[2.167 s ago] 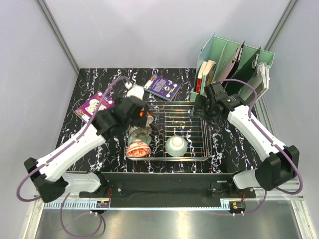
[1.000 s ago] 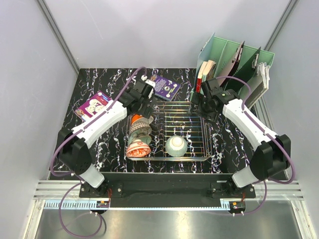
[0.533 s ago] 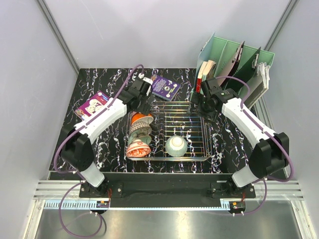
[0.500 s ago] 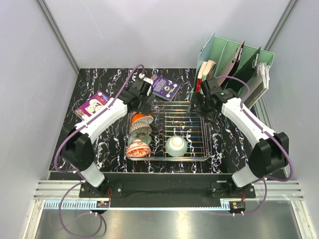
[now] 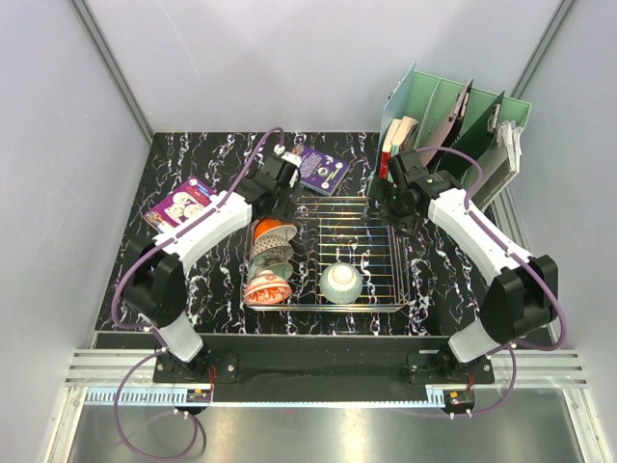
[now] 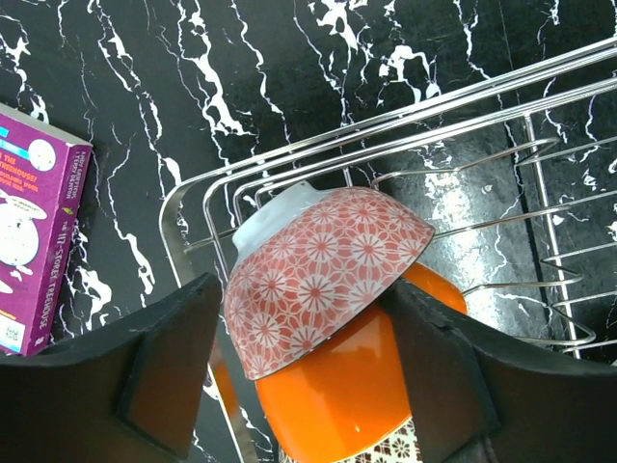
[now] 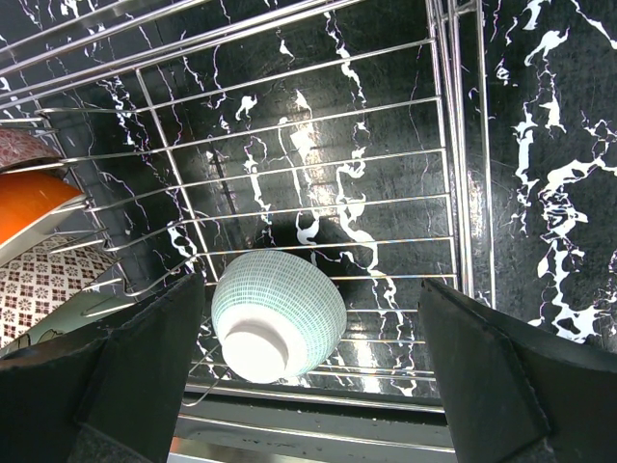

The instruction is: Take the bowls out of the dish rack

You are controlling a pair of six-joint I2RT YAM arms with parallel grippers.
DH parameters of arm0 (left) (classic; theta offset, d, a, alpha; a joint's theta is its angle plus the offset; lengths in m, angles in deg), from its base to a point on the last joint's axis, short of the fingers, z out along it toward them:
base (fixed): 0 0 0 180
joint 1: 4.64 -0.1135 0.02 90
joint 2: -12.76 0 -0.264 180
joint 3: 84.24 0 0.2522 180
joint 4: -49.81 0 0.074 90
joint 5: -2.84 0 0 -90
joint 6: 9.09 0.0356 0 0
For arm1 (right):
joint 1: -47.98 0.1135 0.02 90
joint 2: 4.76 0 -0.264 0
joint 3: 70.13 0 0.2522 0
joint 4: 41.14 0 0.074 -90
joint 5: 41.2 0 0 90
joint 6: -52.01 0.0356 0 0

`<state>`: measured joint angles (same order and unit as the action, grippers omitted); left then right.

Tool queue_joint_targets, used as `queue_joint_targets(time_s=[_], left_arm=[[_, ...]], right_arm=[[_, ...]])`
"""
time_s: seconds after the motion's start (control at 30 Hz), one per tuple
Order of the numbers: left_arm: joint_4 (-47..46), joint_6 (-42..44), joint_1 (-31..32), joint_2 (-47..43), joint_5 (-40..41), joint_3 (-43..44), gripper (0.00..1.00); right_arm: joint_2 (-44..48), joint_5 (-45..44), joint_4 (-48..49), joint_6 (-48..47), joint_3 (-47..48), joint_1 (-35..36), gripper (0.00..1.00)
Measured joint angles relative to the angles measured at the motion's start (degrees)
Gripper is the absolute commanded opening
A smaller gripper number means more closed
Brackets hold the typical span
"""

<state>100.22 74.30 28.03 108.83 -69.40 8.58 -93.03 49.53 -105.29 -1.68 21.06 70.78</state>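
**Left hand lined up over the floral bowl, nothing lifted yet**

In the last two seconds my left arm has come down over the far-left corner of the dish rack (image 5: 381,260). My left hand (image 6: 307,318) now hangs with its fingers spread either side of the red-pink floral bowl (image 6: 328,260). That bowl leans on the orange bowl (image 6: 337,405) at the far end of the row inside the rack.

My right hand (image 7: 310,285) has barely shifted. Its fingers are also wide apart, above the rack's far-right corner, beyond the celadon green bowl (image 7: 278,313), which lies mouth-down on the rack floor.

I judge that nothing is unloaded yet; the first grasp is only set up.

I cannot tell whether my pads touch the floral bowl. The bowls below the orange one are cut off at the wrist view's edge. From above my hand covers the row's far end, so the count is uncertain. A purple book (image 6: 34,241) lies on the tabletop (image 6: 145,77) nearby.
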Motion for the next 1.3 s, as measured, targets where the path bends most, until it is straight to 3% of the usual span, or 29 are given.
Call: queue_joint_targets(time_s=[0.47, 0.63, 0.83, 0.87, 0.9, 0.97, 1.0, 1.1, 1.17, 1.2, 1.3], left_arm=[[-2.7, 0.4, 0.5, 0.4, 3.1, -1.2, 0.36], [-3.5, 0.8, 0.5, 0.3, 4.2, -1.7, 0.14], [-4.3, 1.3, 0.5, -0.1, 5.4, -2.5, 0.1], [-4.4, 1.4, 0.5, -0.2, 5.5, -2.6, 0.04], [-4.5, 1.6, 0.5, -0.3, 5.5, -2.7, 0.01], [-4.7, 1.8, 0.5, -0.3, 5.6, -2.8, 0.0], [-4.7, 1.9, 0.5, -0.3, 5.7, -2.8, 0.0], [-4.7, 2.1, 0.5, -0.3, 6.2, -2.9, 0.0], [-4.8, 2.2, 0.5, -0.4, 6.4, -3.0, 0.0], [-4.8, 2.2, 0.5, -0.4, 6.5, -3.0, 0.0], [-4.9, 2.4, 0.5, -0.5, 6.4, -3.1, 0.0]], right_arm=[[0.0, 0.0, 0.0, 0.1, -1.2, 0.0, 1.0], [0.0, 0.0, 0.0, 0.1, -1.2, 0.0, 0.96], [-0.3, 0.0, 0.2, -0.1, -1.9, 0.0, 0.75], [-0.7, 0.1, 0.4, 0.0, -2.3, 0.0, 0.71], [-1.0, 0.3, 0.7, 0.0, -2.6, 0.0, 0.58], [-1.8, 0.4, 1.1, -0.3, -3.6, 0.0, 0.47], [-2.2, 0.5, 1.3, -0.2, -4.2, 0.0, 0.35], [-2.8, 0.5, 1.2, -0.4, -5.7, -0.1, 0.23], [-2.8, 0.5, 1.2, -0.5, -6.2, -0.1, 0.05], [-2.8, 0.5, 1.3, -0.5, -6.3, -0.1, 0.0], [-2.8, 0.5, 1.3, -0.7, -6.7, -0.1, 0.0]])
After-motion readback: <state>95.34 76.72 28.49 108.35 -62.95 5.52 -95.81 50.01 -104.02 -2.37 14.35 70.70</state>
